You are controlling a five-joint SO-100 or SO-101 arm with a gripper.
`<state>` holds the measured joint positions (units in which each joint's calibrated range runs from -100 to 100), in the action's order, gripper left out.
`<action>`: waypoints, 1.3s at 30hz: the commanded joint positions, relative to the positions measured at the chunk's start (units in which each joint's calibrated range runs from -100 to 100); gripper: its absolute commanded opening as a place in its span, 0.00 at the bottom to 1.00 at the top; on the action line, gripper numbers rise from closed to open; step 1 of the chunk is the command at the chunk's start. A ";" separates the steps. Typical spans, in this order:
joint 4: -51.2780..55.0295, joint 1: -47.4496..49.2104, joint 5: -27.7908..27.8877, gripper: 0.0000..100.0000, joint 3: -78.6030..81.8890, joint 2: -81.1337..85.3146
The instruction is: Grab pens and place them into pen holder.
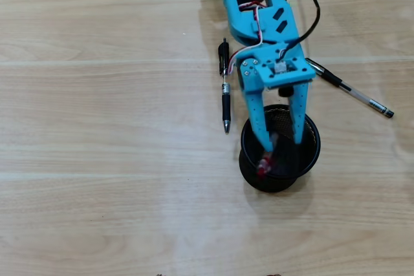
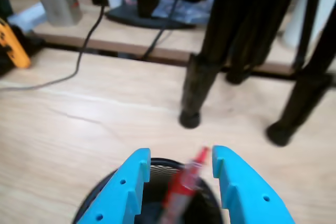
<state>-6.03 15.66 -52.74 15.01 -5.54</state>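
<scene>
The black mesh pen holder (image 1: 275,184) stands right of the table's centre in the overhead view. My blue gripper (image 1: 283,144) hangs over its mouth, open. A red and clear pen (image 1: 263,165) leans inside the cup, close to the left finger. In the wrist view the red pen (image 2: 182,188) is blurred in the gap between the fingers (image 2: 237,182), above the pen holder (image 2: 157,166), and neither finger presses on it. A black pen (image 1: 225,92) lies left of the arm. A black-capped clear pen (image 1: 354,90) lies to the right.
The blue arm (image 1: 255,11) reaches in from the top edge with a black cable (image 1: 315,11) beside it. In the wrist view, black stand legs (image 2: 197,93) rise beyond the cup, and a cable (image 2: 79,61) trails at the left.
</scene>
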 commanded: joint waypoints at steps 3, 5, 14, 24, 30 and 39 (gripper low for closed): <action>42.08 -4.05 11.60 0.15 -5.64 20.17; 62.80 -6.55 14.94 0.15 -11.25 23.46; 97.86 -9.53 13.01 0.15 -15.32 14.17; 87.89 -2.84 7.05 0.18 -10.52 0.13; 87.12 -3.16 6.42 0.22 -7.99 -0.88; 73.28 -3.08 6.42 0.22 3.15 -0.88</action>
<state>70.20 12.71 -45.96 16.69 -6.81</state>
